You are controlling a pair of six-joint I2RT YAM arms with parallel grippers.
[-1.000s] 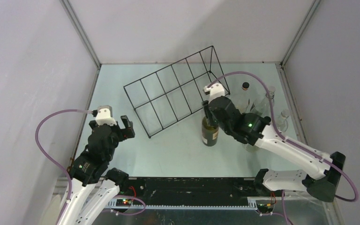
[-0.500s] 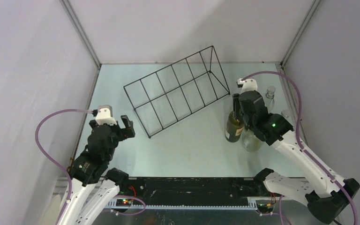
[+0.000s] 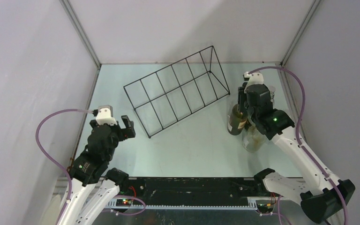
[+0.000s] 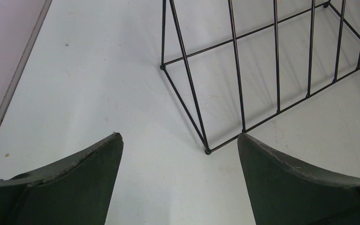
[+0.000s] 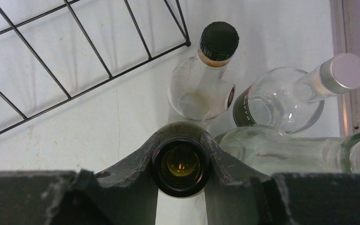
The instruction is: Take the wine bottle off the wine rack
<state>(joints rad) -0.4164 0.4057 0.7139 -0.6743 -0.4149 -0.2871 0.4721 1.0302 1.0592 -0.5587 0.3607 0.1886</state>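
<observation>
Right wrist view: the wine bottle (image 5: 180, 165), dark green, seen straight down its open mouth; my right pincer (image 5: 181, 147) is clamped on its neck, one finger at each side. Top external view: the bottle stands upright to the right of the wine rack (image 3: 176, 92), outside the wires and apart from them. Three clear glass bottles crowd just beside it: one black-capped (image 5: 201, 91), one silver-capped (image 5: 286, 101), one at the lower right (image 5: 300, 150). My left pincer (image 4: 179, 138) is spread wide, holding nothing, above the table (image 3: 178, 150) near the rack's near corner.
</observation>
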